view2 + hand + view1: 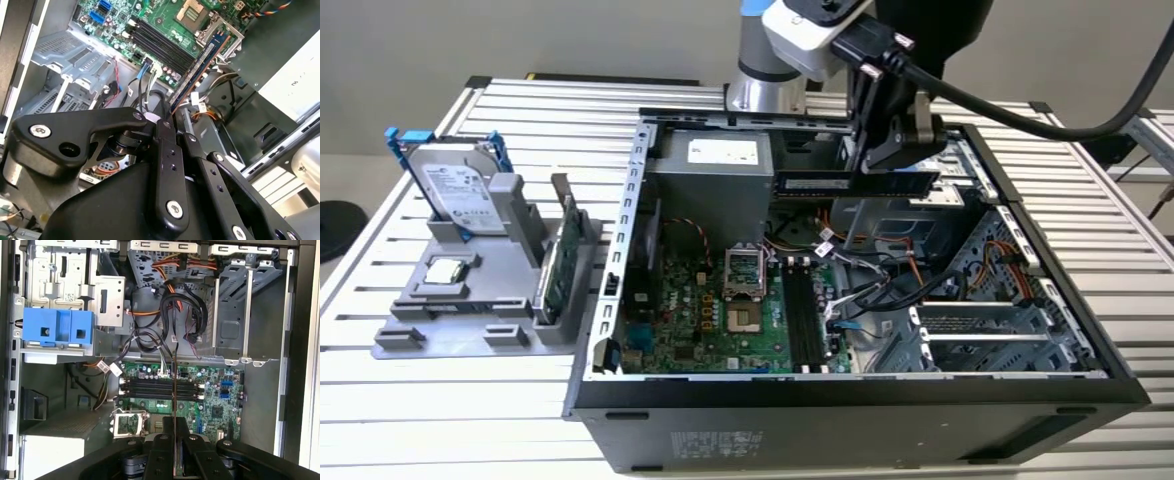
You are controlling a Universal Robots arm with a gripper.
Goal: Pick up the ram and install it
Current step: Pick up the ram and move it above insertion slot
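Hand [882,174] is clamping shut on the ram [814,182], gripping it near the middle, long edge level. In both wrist views the fingers [161,450] are pinching its flat faces, and the stick [200,70] is sticking out ahead of them.

I'm holding the ram in the air inside the open case [854,430], up by the power supply [714,170], well above the motherboard [707,320]. It isn't seated or touching anything but me.

The black slots [803,320] are lying below. In the first wrist view the ram's edge [174,390] is crossing the slots [160,386] roughly at right angles, so my read is that it needs about a quarter turn before it can line up.

To do this well, I reckon:
- square the long edge to one slot and centre it end to end
- stay clear of the loose cables [847,270] beside the slots
- come down straight, no tilt, with even pressure

Can't tell whether the slot latches are open.
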